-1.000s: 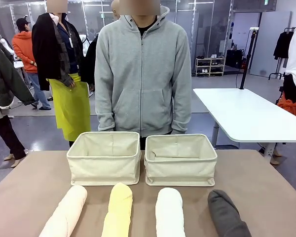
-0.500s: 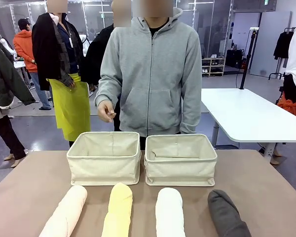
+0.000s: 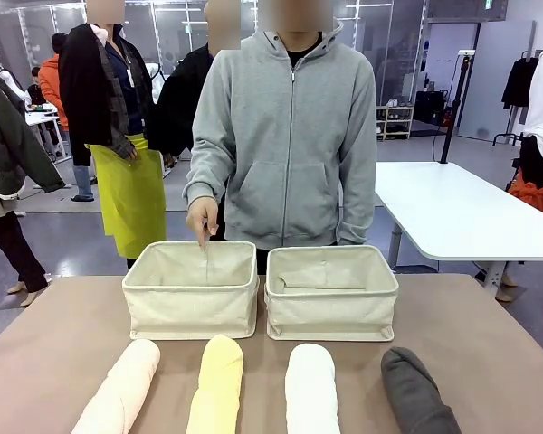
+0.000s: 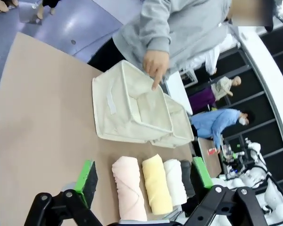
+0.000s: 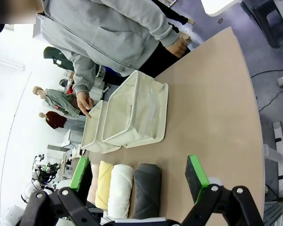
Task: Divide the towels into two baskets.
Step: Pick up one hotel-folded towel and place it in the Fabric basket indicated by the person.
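Note:
Four rolled towels lie in a row at the table's near edge: pale pink (image 3: 122,389), pale yellow (image 3: 217,384), white (image 3: 310,389) and dark grey (image 3: 414,391). Behind them stand two beige baskets side by side, the left one (image 3: 192,289) and the right one (image 3: 332,294). Neither holds a towel. The person's hand (image 3: 202,219) points a finger down at the left basket's far rim. My left gripper (image 4: 144,174) hangs open above the towel row, nothing between its pads. My right gripper (image 5: 138,173) is open too, high over the dark grey towel (image 5: 146,190) and white towel (image 5: 119,188).
The brown table (image 3: 54,334) has bare room on both sides of the baskets and between baskets and towels. A person in a grey hoodie (image 3: 290,145) stands at the far edge. A white table (image 3: 452,212) stands off to the right.
The person has shifted a little to the right, raised one hand from behind the baskets and lowered it to point at the left basket. Towels, baskets and grippers have not moved.

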You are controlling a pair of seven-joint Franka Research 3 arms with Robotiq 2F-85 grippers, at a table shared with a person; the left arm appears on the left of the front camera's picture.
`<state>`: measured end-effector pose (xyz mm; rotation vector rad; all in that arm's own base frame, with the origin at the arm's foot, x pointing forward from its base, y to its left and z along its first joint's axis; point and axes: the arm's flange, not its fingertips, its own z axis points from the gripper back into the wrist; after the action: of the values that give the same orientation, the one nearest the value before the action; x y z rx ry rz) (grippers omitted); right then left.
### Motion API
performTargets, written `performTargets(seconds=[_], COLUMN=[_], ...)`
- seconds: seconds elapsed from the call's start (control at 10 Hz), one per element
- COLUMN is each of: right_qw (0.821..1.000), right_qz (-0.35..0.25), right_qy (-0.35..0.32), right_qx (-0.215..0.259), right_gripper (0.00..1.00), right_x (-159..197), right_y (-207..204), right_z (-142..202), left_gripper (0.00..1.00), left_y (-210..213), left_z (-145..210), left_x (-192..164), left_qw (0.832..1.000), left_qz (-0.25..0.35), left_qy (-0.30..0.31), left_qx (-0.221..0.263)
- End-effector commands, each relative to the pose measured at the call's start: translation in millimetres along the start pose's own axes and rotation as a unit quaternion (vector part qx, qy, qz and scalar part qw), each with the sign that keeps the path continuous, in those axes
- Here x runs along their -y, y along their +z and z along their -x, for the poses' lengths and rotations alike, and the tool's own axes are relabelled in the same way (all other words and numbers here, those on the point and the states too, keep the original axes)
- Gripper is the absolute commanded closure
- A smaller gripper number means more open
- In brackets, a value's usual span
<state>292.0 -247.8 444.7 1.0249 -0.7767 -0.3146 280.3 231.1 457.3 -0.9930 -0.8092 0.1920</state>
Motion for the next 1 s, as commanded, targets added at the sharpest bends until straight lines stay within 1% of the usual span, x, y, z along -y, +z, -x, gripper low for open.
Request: performTargets(seconds=[0.0, 0.1, 0.2, 0.4, 0.5, 0.6, 0.7, 0.8, 0.9], right_qw=[1.0, 1.0, 1.0, 1.0, 1.0, 1.0, 1.0, 1.0, 1.0], right_qz=[-0.004, -0.004, -0.004, -0.004, -0.004, -0.004, -0.004, -0.004, -0.004], right_qy=[0.002, 0.002, 0.002, 0.002, 0.002, 0.002, 0.002, 0.002, 0.002], right_qx=[0.004, 0.004, 0.004, 0.004, 0.004, 0.004, 0.004, 0.004, 0.004], right_gripper=[0.0, 0.0, 0.0, 0.0, 0.0, 0.0, 0.0, 0.0, 0.0], right_x=[-2, -2, -2, -2, -2, -2, -2, -2, -2], right_y=[1, 1, 1, 1, 1, 1, 1, 1, 1], right_z=[-2, -2, -2, -2, -2, -2, -2, -2, -2], left_gripper=[0.0, 0.0, 0.0, 0.0, 0.0, 0.0, 0.0, 0.0, 0.0], left_y=[-7, -22, -39, -77, -98, -118, -141, -162, -179], left_z=[2, 4, 10, 23, 30, 40, 54, 69, 85], left_x=[20, 37, 54, 84, 93, 103, 110, 114, 117], left_qw=[0.998, 0.995, 0.99, 0.972, 0.963, 0.949, 0.934, 0.917, 0.904], left_qz=[0.001, -0.011, -0.033, -0.065, -0.076, -0.087, -0.081, -0.098, -0.103], left_qy=[-0.034, -0.051, -0.067, -0.113, -0.126, -0.149, -0.167, -0.189, -0.201], left_qx=[-0.055, -0.083, -0.123, -0.198, -0.228, -0.263, -0.306, -0.337, -0.363])
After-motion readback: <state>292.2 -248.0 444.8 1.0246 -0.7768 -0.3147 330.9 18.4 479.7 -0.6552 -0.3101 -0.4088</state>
